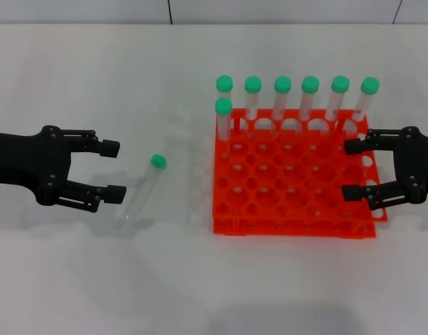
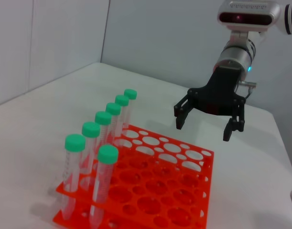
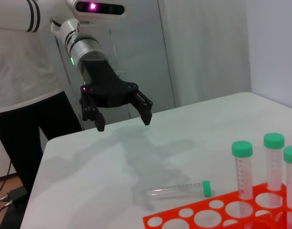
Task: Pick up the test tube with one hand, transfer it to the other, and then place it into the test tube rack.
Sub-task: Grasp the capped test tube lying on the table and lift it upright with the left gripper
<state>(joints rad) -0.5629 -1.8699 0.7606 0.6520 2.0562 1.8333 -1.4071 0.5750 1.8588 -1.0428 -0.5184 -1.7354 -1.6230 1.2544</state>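
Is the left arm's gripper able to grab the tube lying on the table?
Probably yes. The left gripper has its jaws open and faces the lying test tube, with only bare table between them.

White table [image 1: 74, 279] under my workspace, pale wall panels [image 2: 65, 38] behind it; person in white top, dark trousers [image 3: 22, 109] stands at table's left edge

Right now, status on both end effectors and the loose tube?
Left end effector open beside test tube, which lies flat on table. Right end effector open over test tube rack. Path clear.
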